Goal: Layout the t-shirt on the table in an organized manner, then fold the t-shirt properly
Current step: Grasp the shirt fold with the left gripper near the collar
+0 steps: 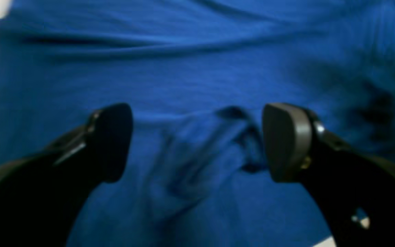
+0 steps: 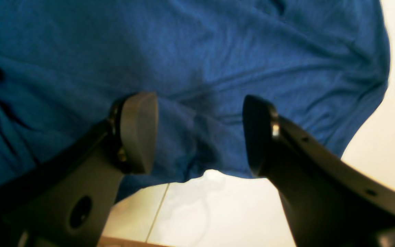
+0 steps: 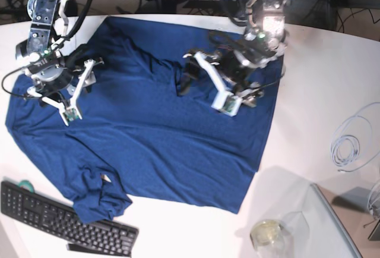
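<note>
Here, t-shirt (image 3: 148, 133): spread, wrinkled, over the table (image 3: 309, 79); one sleeve bunched beside the keyboard (image 3: 59, 219).
Left gripper (image 1: 197, 142): fingers (image 1: 286, 140) wide apart above a small fabric ridge (nothing held).
Right gripper (image 2: 200, 133): fingers (image 2: 139, 132) parted over the shirt's edge, empty.

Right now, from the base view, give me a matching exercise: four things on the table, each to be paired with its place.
Things:
1. t-shirt
2. keyboard
3. white cable coil
4. grey tray

Places:
A. right edge
B. bottom left corner
C. bottom right corner
D. spread across the middle, under both arms

Pairs: 1-D, 2-B, 3-A, 4-C
</note>
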Robot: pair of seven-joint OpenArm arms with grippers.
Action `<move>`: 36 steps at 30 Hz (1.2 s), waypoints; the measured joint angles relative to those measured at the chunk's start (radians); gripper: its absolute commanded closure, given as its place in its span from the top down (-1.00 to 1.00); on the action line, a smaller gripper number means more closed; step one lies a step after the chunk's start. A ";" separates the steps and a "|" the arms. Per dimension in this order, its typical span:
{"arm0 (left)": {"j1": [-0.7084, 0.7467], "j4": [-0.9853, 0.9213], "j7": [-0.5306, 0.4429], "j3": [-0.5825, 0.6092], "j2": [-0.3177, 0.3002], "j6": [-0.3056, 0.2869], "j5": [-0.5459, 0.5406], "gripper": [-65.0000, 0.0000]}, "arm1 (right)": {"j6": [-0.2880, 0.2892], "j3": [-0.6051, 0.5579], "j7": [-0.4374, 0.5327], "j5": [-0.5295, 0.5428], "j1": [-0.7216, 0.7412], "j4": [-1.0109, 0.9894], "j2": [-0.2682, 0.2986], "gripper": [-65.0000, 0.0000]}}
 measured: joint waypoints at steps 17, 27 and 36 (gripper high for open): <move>-0.191 -0.314 0.041 0.199 0.031 0.159 -0.007 0.69 | 0.121 0.104 0.075 0.069 0.035 -0.224 0.023 0.13; -0.174 -0.370 0.043 0.191 0.027 0.163 0.000 -1.00 | 0.121 0.138 0.089 0.082 0.029 -0.311 0.050 0.13; -0.033 -0.057 0.045 0.192 -0.027 0.273 0.000 -1.00 | 0.121 0.137 0.089 0.082 0.030 -0.311 0.050 0.13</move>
